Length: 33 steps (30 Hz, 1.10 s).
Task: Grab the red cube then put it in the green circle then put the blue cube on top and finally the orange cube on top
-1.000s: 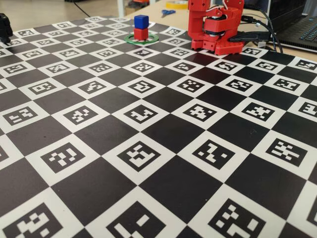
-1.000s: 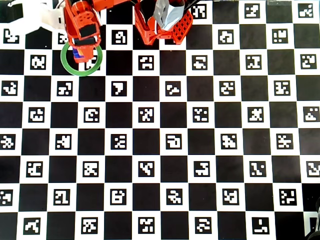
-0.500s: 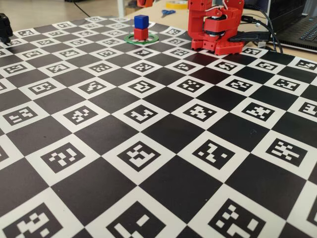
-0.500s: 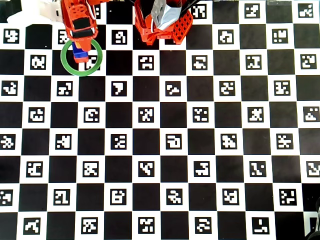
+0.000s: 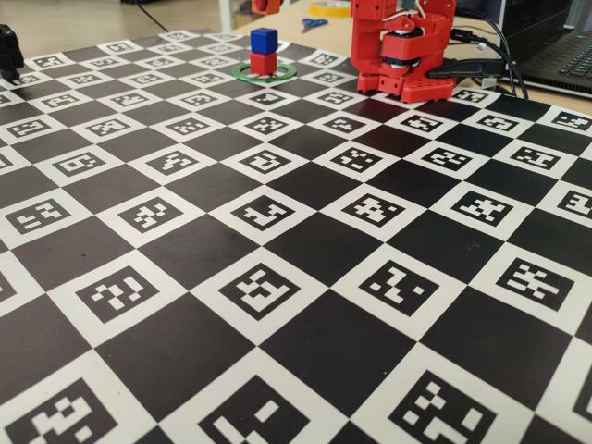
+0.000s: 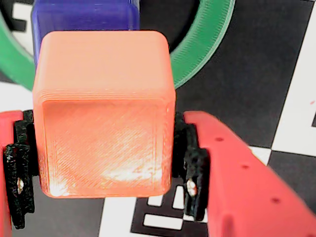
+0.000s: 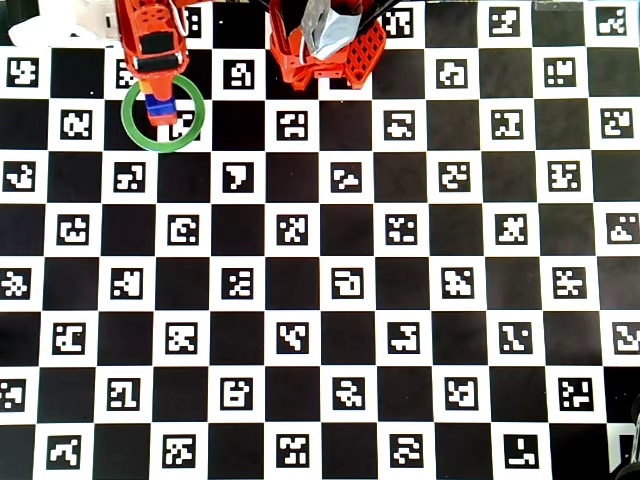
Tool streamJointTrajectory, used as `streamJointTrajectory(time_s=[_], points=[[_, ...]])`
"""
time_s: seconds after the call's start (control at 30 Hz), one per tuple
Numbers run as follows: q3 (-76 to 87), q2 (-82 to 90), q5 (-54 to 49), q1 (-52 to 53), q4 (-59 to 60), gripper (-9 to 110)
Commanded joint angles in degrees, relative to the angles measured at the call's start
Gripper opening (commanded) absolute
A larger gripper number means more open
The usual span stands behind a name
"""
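Three cubes in all, one per colour. One red cube [image 5: 264, 64], bottom of the stack in the fixed view. One blue cube [image 5: 264, 40] directly on top of it; the same blue cube shows at 11 o'clock in the wrist view. One orange cube [image 6: 104, 113], filling the centre of the wrist view.

One green circle [image 5: 284, 73], a single ring around the stack, at 10 o'clock in the overhead view.

One red robot arm [image 5: 402, 46], at 1 o'clock in the fixed view. One gripper [image 6: 104, 168] with two fingers [image 6: 232, 173].

One pair of blue-handled scissors [image 5: 313, 23] at 12 o'clock in the fixed view. One checkered marker board [image 7: 340, 300].
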Motion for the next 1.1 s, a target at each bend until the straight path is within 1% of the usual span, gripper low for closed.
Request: streamJointTrajectory(time_s=[0.0, 0.5, 1.07], points=[[0.09, 0.09, 0.79, -0.53, -1.32, 8], [1.32, -2.20, 2.55, -2.20, -5.19, 8], [2.11, -2.37, 2.29, -2.29, -4.39, 8]])
